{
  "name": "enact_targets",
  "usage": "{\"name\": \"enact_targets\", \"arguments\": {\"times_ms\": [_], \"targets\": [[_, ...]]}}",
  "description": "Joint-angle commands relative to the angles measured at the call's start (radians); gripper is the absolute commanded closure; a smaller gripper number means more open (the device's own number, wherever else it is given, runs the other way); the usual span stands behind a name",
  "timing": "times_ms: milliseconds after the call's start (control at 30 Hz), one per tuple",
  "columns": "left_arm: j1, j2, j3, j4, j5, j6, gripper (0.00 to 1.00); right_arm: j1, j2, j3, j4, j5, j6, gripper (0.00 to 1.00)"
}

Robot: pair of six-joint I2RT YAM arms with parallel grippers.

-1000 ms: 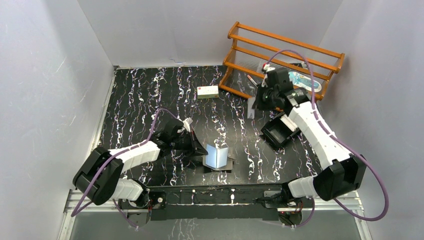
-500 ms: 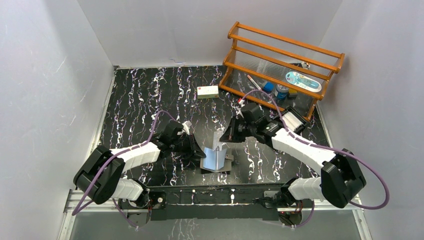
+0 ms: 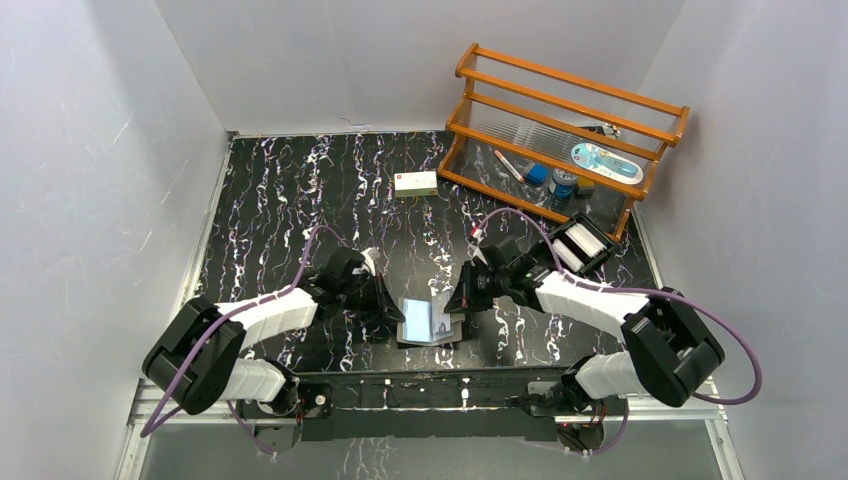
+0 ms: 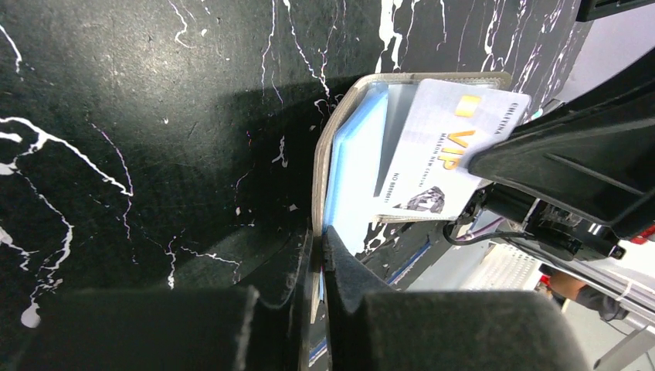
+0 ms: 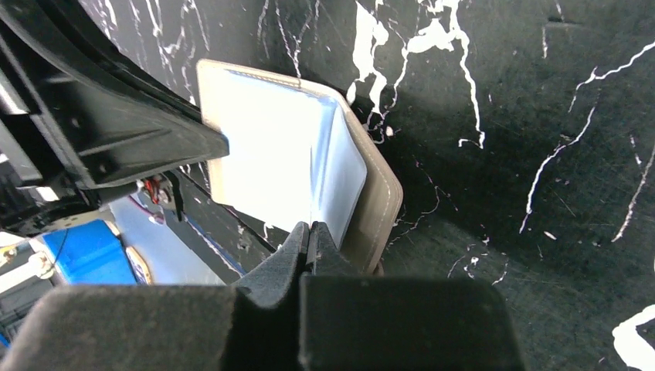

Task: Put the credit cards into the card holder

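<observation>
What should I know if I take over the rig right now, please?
Left gripper: shut on an edge of the card holder, which lies open between the arms.
Right gripper: shut on one credit card, its end over the holder's blue pocket; I cannot tell whether it is seated.
Done: no card clearly in.
Left: seat this card, then fetch the other pale cards from the black tray on the right.
</observation>
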Motion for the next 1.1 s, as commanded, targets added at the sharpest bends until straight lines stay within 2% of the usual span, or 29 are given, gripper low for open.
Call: {"name": "enact_targets", "arguments": {"times_ms": [0,300,833,1067], "targets": [[0.004,-0.021,-0.008,-0.016,0.001,0.019,1.00,-0.005,0.028,-0.029,0.092,-0.060,-0.042,1.00],[0.004,-0.021,-0.019,-0.053,-0.028,0.037,1.00,-0.015,0.046,-0.100,0.248,-0.172,-0.013,1.00],[0.004,-0.035,-0.056,-0.046,-0.044,0.024,1.00,-0.044,0.102,-0.123,0.287,-0.171,0.052,1.00],[0.003,-0.035,-0.068,-0.031,-0.041,0.014,1.00,-0.046,0.129,-0.152,0.380,-0.229,0.068,1.00]]}}
